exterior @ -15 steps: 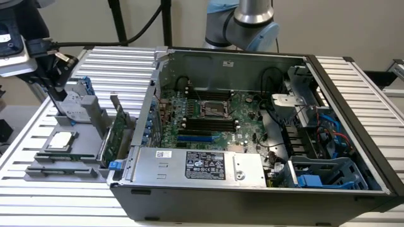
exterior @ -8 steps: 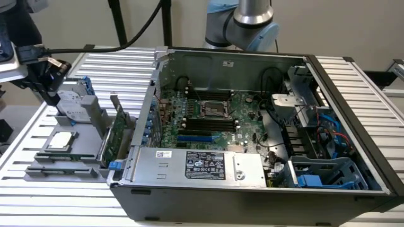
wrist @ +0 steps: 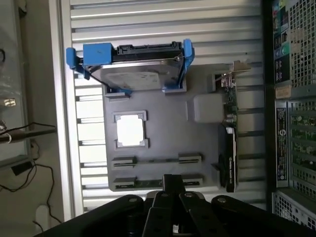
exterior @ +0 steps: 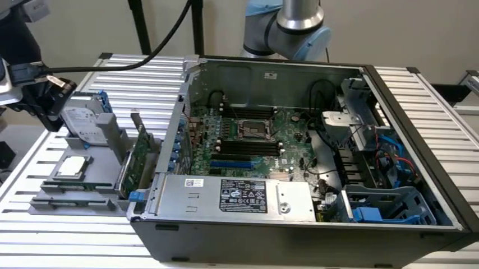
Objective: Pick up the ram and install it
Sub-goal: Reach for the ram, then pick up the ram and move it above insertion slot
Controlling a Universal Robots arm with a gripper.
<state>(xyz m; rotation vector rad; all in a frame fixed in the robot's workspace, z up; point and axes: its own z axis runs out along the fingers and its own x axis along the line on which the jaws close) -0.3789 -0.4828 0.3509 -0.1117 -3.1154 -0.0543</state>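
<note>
Two ram sticks stand edge-up in the clips of a grey holder tray [wrist: 158, 143]: one ram stick [wrist: 150, 160] in the inner row, the other [wrist: 148, 183] in the outer row. In the exterior view the ram [exterior: 73, 186] is at the tray's near end, at the far left. My gripper [wrist: 173, 181] hangs above the tray, over the outer row, shut with nothing in it. In the exterior view the gripper [exterior: 46, 103] is up at the left edge, above the tray's near end. The black ram slots [exterior: 243, 147] lie on the motherboard inside the open computer case [exterior: 299, 224].
On the tray are also a hard drive in a blue caddy [wrist: 136, 74], a square silver processor [wrist: 131, 130] and a green expansion card [wrist: 229, 128] on edge beside the case. A black cable [exterior: 150, 53] runs to the gripper. The case is full of cables and drive bays [exterior: 374, 162].
</note>
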